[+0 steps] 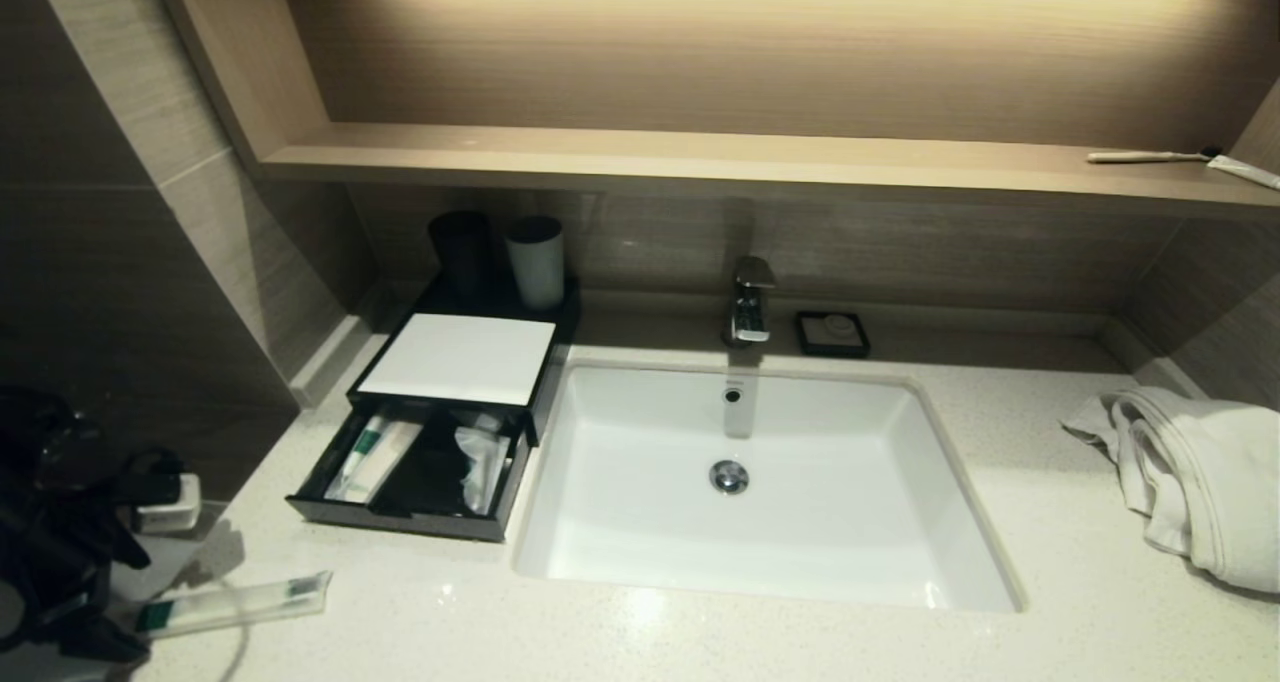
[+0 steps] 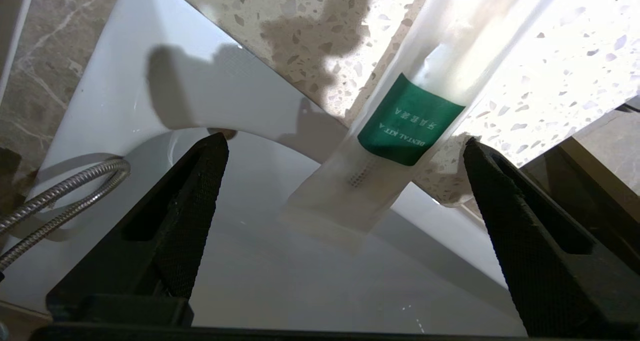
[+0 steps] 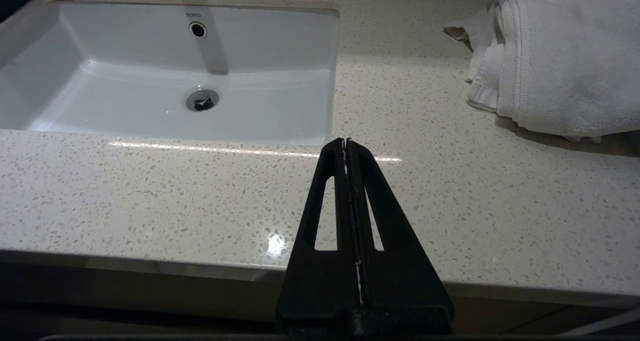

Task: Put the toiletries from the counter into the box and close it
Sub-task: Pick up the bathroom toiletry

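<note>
A clear dental kit packet [image 1: 235, 602] with a green label lies on the counter's front left corner, one end overhanging the edge. In the left wrist view the packet [image 2: 410, 121] lies just beyond my left gripper [image 2: 344, 140], which is open, empty and about level with the counter edge, in line with the overhanging end. The black box [image 1: 330, 507] stands left of the sink with its drawer pulled open, holding a green-white tube [image 1: 370, 457] and packets [image 1: 480, 467]. My right gripper [image 3: 346, 142] is shut and empty over the counter's front edge, right of the sink.
The white sink [image 1: 980, 552] fills the middle, with a faucet [image 1: 750, 302] and a soap dish [image 1: 831, 333] behind it. A white towel [image 1: 1190, 472] lies at the right. Two cups [image 1: 535, 260] stand behind the box. A metal hose [image 2: 60, 191] runs below the counter.
</note>
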Tool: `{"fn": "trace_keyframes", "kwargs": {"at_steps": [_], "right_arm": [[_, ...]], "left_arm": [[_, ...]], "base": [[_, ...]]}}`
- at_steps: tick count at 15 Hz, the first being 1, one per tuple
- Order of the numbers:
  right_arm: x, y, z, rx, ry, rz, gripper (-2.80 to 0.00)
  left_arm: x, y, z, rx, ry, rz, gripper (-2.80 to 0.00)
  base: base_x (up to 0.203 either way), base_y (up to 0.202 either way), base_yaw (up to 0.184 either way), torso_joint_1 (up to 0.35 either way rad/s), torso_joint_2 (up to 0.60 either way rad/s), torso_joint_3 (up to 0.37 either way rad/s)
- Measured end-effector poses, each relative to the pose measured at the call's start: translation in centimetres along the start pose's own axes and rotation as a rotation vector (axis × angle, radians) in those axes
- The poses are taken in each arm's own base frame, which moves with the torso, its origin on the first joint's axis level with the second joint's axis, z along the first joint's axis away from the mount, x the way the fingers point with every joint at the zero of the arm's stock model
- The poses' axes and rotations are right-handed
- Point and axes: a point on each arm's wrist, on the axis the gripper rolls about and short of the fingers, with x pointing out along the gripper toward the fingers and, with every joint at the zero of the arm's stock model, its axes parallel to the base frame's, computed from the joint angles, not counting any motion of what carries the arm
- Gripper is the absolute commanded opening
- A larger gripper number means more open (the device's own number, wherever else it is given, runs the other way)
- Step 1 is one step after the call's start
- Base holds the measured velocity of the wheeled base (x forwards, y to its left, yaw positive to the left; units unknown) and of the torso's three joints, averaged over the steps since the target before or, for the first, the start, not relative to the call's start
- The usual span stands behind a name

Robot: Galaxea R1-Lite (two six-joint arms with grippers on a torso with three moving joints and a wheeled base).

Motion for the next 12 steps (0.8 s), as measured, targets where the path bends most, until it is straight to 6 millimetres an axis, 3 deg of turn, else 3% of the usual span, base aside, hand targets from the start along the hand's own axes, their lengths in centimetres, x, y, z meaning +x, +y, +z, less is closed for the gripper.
{"fn": "trace_keyframes", "kwargs": {"at_steps": [5,6,12], "right_arm": [[0.00,0.00,0.00,0.000,0.000,0.000,-2.80],[0.00,0.00,0.00,0.000,0.000,0.000,-2.80],[0.00,0.00,0.00,0.000,0.000,0.000,-2.80]], "left_arm": [[0.17,-0.03,-0.03,-0.002,-0.001,-0.001,0.00],[0.17,-0.03,-0.03,-0.003,0.000,-0.001,-2.80],[0.46,-0.08,0.04,-0.002,0.000,-0.013,-2.80]], "base": [[0.000,0.000,0.000,0.000,0.00,0.000],[0.000,0.000,0.000,0.000,0.00,0.000],[0.000,0.000,0.000,0.000,0.00,0.000]]}}
